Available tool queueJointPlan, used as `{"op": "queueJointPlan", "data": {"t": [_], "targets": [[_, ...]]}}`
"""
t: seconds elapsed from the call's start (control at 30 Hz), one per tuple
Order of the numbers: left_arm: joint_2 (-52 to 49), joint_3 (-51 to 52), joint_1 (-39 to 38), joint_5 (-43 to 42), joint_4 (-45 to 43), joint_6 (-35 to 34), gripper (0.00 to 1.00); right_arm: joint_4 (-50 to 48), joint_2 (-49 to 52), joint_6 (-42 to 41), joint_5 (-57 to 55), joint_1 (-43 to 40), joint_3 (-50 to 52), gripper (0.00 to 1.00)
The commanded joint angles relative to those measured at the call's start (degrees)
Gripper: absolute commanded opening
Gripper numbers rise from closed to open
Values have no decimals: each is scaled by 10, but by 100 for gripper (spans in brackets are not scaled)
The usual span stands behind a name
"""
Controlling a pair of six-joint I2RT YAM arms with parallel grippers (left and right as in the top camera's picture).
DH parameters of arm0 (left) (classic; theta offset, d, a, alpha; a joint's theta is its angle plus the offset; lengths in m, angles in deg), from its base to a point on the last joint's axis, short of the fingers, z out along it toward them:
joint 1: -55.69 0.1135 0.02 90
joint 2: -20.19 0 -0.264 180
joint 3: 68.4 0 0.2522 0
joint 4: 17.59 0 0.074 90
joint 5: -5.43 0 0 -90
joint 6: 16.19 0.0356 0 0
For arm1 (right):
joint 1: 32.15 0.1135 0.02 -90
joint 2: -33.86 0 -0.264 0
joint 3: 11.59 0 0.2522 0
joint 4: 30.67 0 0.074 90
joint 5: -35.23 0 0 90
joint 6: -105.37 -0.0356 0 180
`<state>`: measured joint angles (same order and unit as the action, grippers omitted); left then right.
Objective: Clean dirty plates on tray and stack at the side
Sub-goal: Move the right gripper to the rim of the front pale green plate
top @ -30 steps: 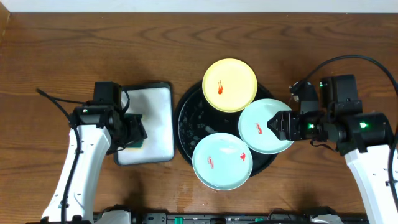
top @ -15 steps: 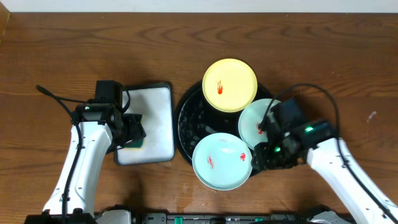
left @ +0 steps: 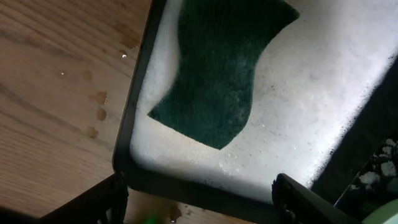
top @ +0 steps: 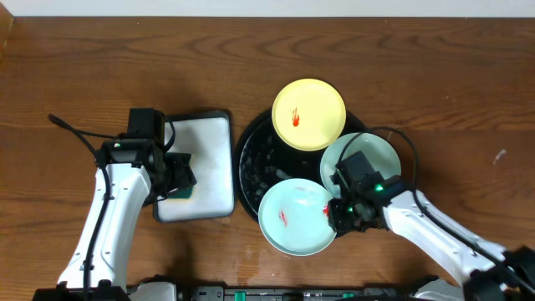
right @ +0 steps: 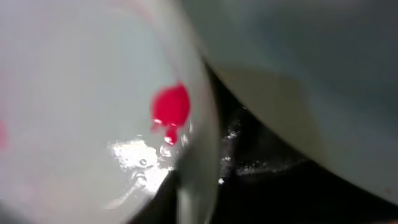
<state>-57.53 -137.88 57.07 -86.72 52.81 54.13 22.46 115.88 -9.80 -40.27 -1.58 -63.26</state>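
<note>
The black tray (top: 251, 164) holds three plates. The yellow plate (top: 309, 114) lies at the back, one mint plate (top: 378, 154) at the right, and another mint plate (top: 292, 219) at the front; each shows red smears. My right gripper (top: 336, 211) is low at the front mint plate's right rim. In the right wrist view that rim (right: 200, 155) runs up the middle, with a red smear (right: 171, 109) just inside it; the fingers are closing on the rim. My left gripper (top: 182, 178) is open above the green sponge (left: 217, 68).
The small white tray (top: 205, 159) with a black rim lies left of the black tray and holds foamy water (left: 311, 112) and the sponge. Water drops (left: 96, 115) dot the wooden table beside it. The black tray's floor (right: 261, 162) shows wet specks.
My right arm has swung from the right of the tray down and left to the front mint plate's rim. The left arm has not moved.
</note>
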Motion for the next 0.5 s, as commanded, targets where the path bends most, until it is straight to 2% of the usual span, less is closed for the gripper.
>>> {"op": "queueJointPlan", "data": {"t": [0.0,0.17,0.47], "targets": [[-2,5,-1,11,3,-8,75,-6,12,-20,-22,5,4,3],[-2,5,-1,11,3,-8,75,-32,-5,-14,-23,5,-7,1],[-2,5,-1,11,3,-8,75,-163,-31,97,-123,5,-25,1]]}}
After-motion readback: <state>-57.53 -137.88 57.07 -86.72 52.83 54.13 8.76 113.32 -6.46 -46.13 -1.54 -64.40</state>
